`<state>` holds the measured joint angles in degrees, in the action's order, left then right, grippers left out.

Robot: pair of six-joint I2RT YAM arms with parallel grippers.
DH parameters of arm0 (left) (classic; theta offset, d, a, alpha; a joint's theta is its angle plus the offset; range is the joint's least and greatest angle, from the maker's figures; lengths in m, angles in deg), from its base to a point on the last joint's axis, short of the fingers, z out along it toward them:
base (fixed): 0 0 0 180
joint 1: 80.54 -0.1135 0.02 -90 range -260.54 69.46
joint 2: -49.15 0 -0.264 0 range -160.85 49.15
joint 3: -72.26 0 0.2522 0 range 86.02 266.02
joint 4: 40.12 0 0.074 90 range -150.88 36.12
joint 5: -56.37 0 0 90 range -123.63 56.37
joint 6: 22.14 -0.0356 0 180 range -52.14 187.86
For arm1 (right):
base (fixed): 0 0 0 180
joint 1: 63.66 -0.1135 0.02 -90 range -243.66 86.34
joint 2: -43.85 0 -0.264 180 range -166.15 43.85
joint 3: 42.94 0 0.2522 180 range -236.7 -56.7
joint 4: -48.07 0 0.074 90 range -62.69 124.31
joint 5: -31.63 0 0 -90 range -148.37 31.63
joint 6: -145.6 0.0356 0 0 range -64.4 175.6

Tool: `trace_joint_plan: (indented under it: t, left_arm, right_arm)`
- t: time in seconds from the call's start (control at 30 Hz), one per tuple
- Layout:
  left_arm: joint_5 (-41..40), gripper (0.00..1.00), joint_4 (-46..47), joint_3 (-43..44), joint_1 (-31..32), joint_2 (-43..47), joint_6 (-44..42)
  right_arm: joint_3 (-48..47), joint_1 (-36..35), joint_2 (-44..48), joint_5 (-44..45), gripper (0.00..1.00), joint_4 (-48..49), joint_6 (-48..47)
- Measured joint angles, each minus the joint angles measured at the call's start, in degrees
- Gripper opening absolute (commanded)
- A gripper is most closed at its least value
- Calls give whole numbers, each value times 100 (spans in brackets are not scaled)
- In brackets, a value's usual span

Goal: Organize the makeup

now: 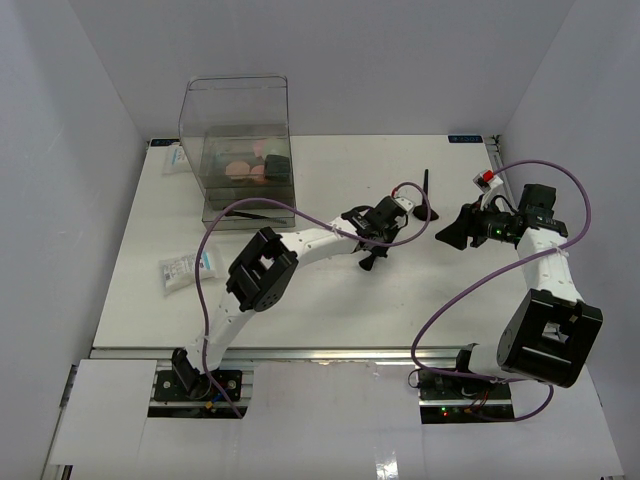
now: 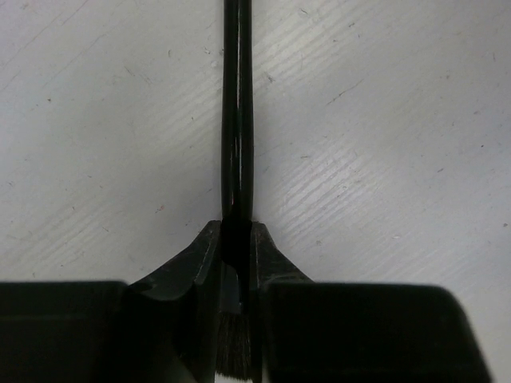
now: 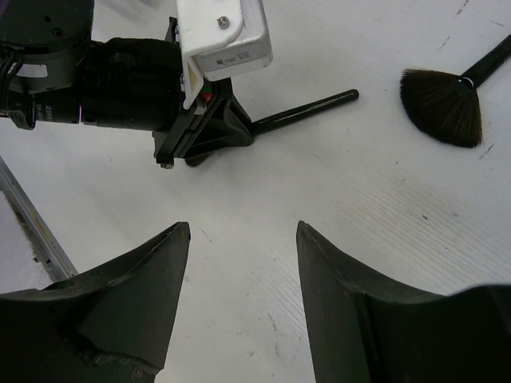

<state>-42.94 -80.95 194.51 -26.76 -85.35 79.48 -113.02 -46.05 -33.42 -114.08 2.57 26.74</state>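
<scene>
Left gripper [image 2: 237,239] is closed on the slim black glossy-handled brush [image 2: 237,120] just above its bristles, close to the white table [image 2: 383,159]; right gripper [image 3: 239,239] hangs partly open, empty. Light, stiff and slick, the handle may swivel, so a mid-shaft hold looks steadier.

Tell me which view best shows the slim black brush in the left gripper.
Left wrist: the slim black brush centred, pinched in the left gripper. Right wrist shows only its handle; top external barely shows it.
</scene>
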Motion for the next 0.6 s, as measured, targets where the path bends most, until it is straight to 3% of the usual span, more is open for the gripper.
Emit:
trace_joint_plan:
  t: [0.17, 0.33, 0.6]
  left_arm:
    - [-13, 11, 110, -198, 8, 114, 1]
    - [-16, 8, 357, -1072, 8, 710, 29]
    - [112, 3, 1151, -3623, -244, 3549, 564]
  right_arm:
    - [52, 0, 0, -6, 63, 17, 0]
    - [105, 0, 1, -24, 62, 18, 1]
    - [107, 0, 7, -64, 62, 25, 6]
